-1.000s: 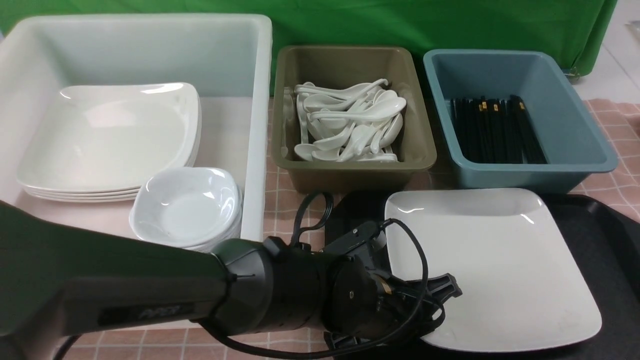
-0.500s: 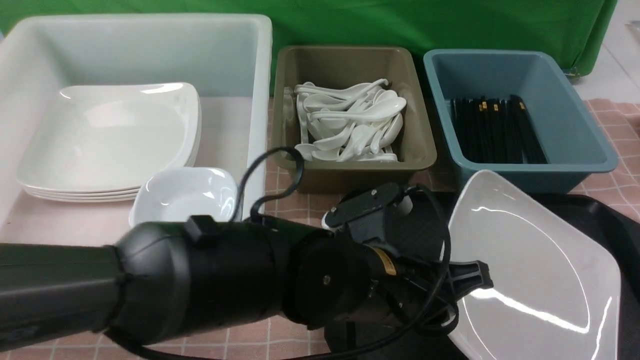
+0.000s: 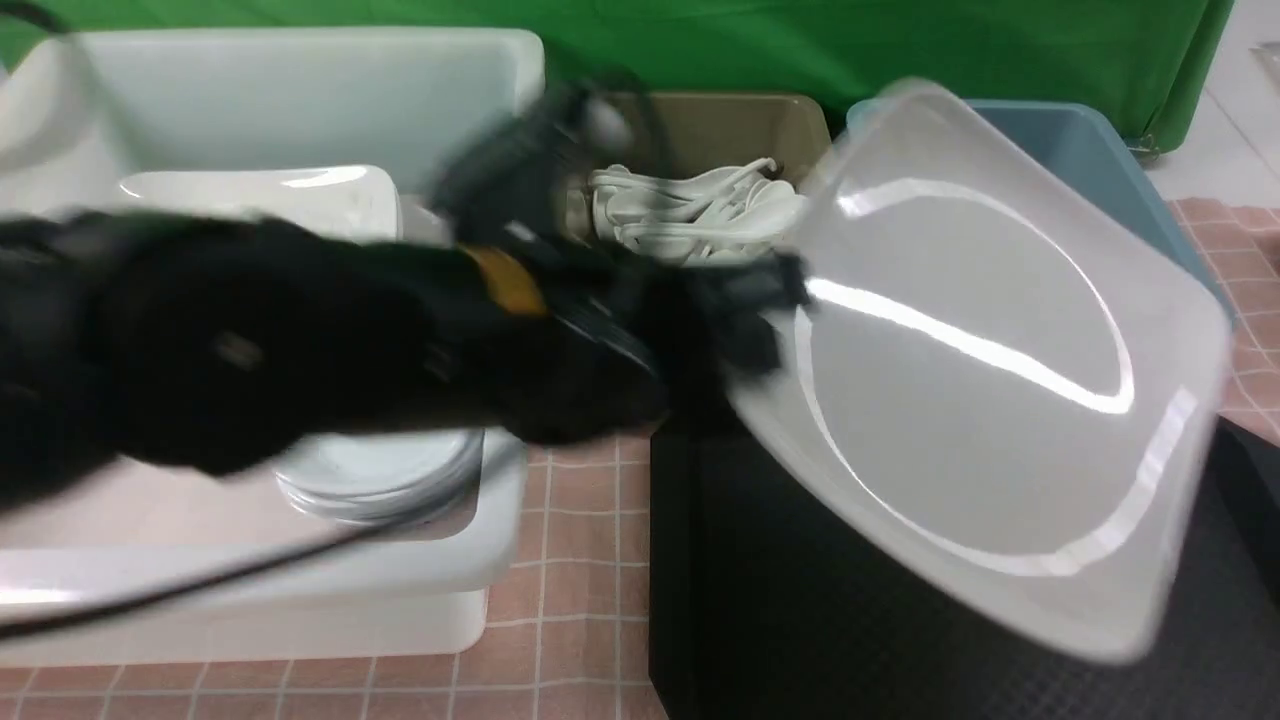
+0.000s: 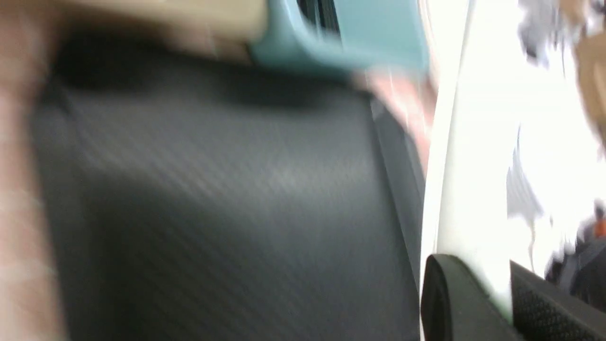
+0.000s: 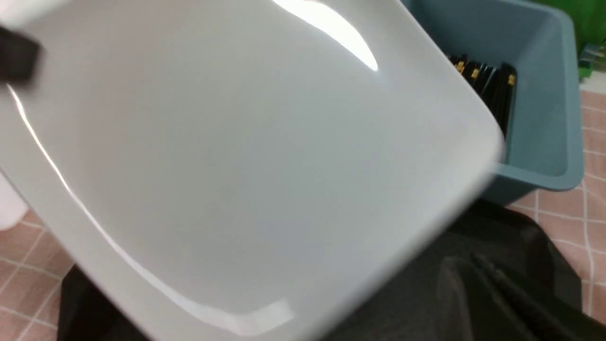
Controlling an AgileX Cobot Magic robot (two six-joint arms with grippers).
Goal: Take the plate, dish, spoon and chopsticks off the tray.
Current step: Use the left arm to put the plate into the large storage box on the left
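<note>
Green cloth hangs behind your workspace, and a pink checked tablecloth [image 3: 590,560] covers the table. Your left gripper [image 3: 775,320] is clamped on the near-left rim of the white plate [image 3: 990,370], which hangs tilted in the air above the black tray [image 3: 800,600], its high corner toward one o'clock over the blue bin [image 3: 1100,160]. In the left wrist view a finger [image 4: 454,298] grips the plate's edge. Your right gripper is shut, held up above the table.

You appear to be in the carrying step: the plate is off the tray but not yet stowed. The likely home is the white tub [image 3: 300,90] at ten o'clock, where a stack of plates [image 3: 280,190] and a stack of small dishes [image 3: 380,480] sit. The next move calls for swinging the plate toward nine o'clock, levelling it, and lowering it on the plate stack.

Mind the edges: the tub's wall stands between plate and stack, so you need height to clear it. The olive bin of spoons [image 3: 700,210] sits at twelve o'clock, near the plate's rim. The tray looks bare from here, giving open room below.
</note>
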